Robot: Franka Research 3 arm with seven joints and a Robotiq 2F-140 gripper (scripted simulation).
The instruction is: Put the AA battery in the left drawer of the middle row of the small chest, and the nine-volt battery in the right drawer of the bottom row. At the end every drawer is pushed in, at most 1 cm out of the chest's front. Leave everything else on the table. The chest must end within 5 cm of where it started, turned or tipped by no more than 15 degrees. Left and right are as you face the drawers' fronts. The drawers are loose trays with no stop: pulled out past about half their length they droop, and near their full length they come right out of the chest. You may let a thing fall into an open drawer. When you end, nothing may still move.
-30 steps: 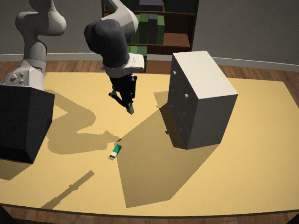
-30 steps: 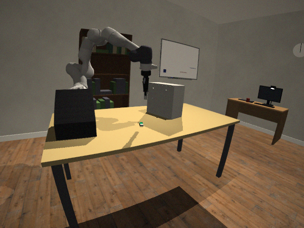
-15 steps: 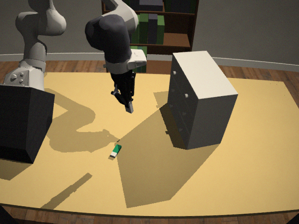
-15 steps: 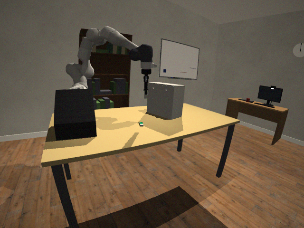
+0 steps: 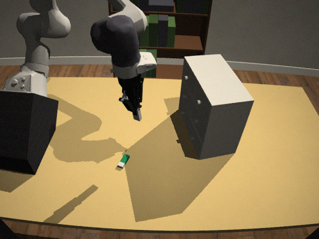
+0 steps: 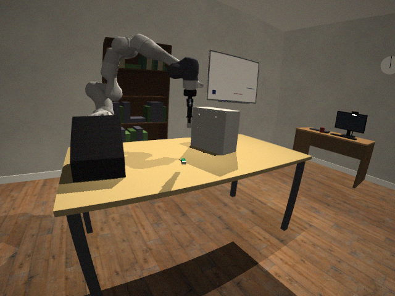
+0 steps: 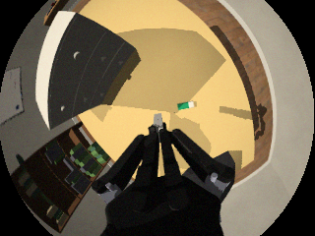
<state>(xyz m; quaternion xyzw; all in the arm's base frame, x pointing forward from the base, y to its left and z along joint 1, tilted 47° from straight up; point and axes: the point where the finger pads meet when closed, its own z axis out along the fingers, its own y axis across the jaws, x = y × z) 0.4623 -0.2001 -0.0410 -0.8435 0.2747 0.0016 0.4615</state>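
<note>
1. The fingers [image 5: 137,115] [image 6: 189,124] are closed narrow with nothing held, and hang well above the surface [image 5: 270,179] [image 6: 268,162] [image 7: 143,15].
2. The green-and-white block [image 5: 123,161] [image 6: 183,161] [image 7: 186,105], possibly the nine-volt battery, lies flat before the small chest [image 5: 220,79] [image 6: 208,134] [image 7: 89,69], well apart from it. No AA battery can be made out.
3. In the wrist view the block sits right of the fingertips and slightly farther up; from the top view it is toward the near edge.
4. Its long axis runs nearly crosswise in the wrist view, about along the line on which the fingers would part. If it is the target, a grip across its narrow sides likely needs about a quarter turn, then opening and descent.
5. The drawer fronts look flush, so a drawer would need pulling before any drop.
</note>
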